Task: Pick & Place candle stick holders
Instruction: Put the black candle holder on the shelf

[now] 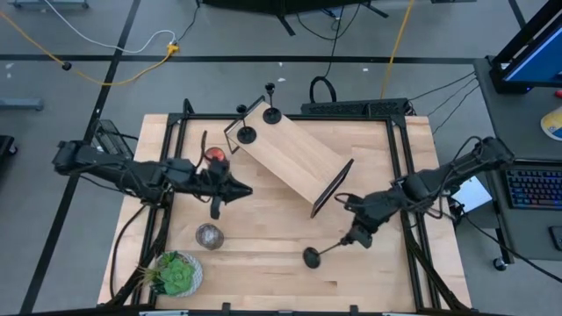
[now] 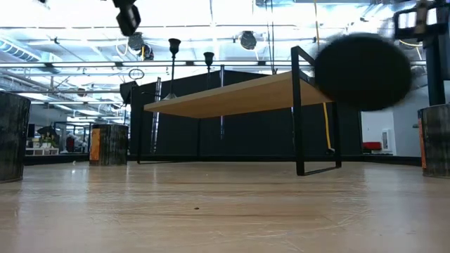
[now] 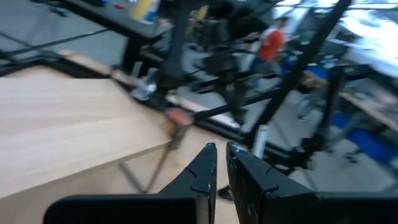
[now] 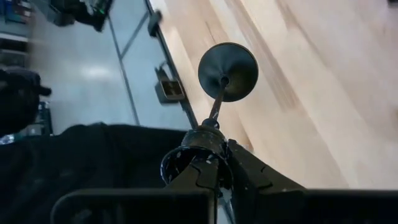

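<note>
Room: grey floor with cables around a pale wooden table (image 1: 263, 246), smooth planks in a black frame.
High view, shelf: a light wood board on thin black metal legs (image 1: 290, 149) sits askew at the table's middle back.
High view, holders on shelf: two matte black candle holders (image 1: 247, 134), round flat bases with thin stems, stand at the shelf's far-left end.
High view, right arm: reaches in from the right, bent low; the right gripper (image 1: 356, 239) is clamped on the cup end of a third candle holder (image 1: 313, 256), which lies tilted, its round base toward the table's front.
High view, left arm: stretches in from the left; the left gripper (image 1: 216, 209) hangs over the table beside a red object (image 1: 214, 155), fingers nearly together, nothing seen between them.
High view, other items: a small round jar and a leafy green plant (image 1: 176, 274) near the front-left corner.
Low view: shelf seen level; the held holder's base is a large dark disc up close.
Left wrist view: dark fingers (image 3: 202, 177) with a slim gap.
Right wrist view: fingers closed on the holder's cup, stem and round base pointing away over wood.
</note>
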Tool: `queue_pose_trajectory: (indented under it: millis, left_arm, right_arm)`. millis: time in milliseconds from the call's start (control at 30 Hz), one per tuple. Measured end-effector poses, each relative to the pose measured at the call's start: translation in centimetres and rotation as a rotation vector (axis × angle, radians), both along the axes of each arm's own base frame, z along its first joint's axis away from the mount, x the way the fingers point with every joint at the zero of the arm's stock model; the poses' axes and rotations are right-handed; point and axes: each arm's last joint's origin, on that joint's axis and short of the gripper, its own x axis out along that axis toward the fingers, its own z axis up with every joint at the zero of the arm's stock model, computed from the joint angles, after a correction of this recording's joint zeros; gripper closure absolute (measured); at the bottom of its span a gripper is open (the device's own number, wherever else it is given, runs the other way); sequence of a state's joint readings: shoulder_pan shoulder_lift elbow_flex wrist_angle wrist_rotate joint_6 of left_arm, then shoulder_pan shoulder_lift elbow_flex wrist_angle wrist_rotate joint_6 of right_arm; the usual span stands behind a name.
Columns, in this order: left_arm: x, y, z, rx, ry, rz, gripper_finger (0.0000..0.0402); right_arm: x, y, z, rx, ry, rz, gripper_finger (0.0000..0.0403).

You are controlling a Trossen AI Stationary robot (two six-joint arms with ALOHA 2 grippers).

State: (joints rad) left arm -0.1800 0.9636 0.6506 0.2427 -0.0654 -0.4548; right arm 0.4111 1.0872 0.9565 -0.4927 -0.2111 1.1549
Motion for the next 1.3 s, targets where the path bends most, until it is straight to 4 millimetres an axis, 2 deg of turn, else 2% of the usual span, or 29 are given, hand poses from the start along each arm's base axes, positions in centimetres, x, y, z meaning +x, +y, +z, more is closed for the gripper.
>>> queue_pose_trajectory:
  millis: [167, 300, 467, 667, 900, 1167, 1300]
  left_arm:
    - [1.5, -0.7, -0.1, -0.057, -0.062, -0.094, 0.0364]
    - [3.0, -2.0, 0.1, -0.061, -0.037, -0.159, 0.0362]
    - [4.9, -3.6, 0.3, -0.050, 0.007, -0.226, 0.0332]
    - [6.9, -4.8, -0.2, -0.035, 0.080, -0.251, 0.0277]
    - [9.4, -5.6, -0.9, -0.063, 0.127, -0.246, 0.0228]
    - [13.1, -6.5, -0.6, -0.080, 0.242, -0.230, 0.0215]
    - [14.9, -7.0, -0.1, -0.103, 0.302, -0.219, 0.0215]
  right_arm:
    - [1.9, -0.3, -0.7, -0.018, -0.047, 0.025, 0.0397]
    - [3.5, -0.1, -1.1, -0.015, -0.113, 0.052, 0.0397]
    - [4.9, 0.1, -1.3, 0.007, -0.179, 0.065, 0.0397]
    - [5.8, -0.1, -1.4, -0.008, -0.234, 0.070, 0.0397]
    - [6.2, -1.3, -1.4, -0.050, -0.276, 0.091, 0.0397]
    - [6.9, -2.7, -0.6, -0.061, -0.406, 0.144, 0.0397]
    - [7.0, -2.7, -0.3, -0.048, -0.450, 0.185, 0.0397]
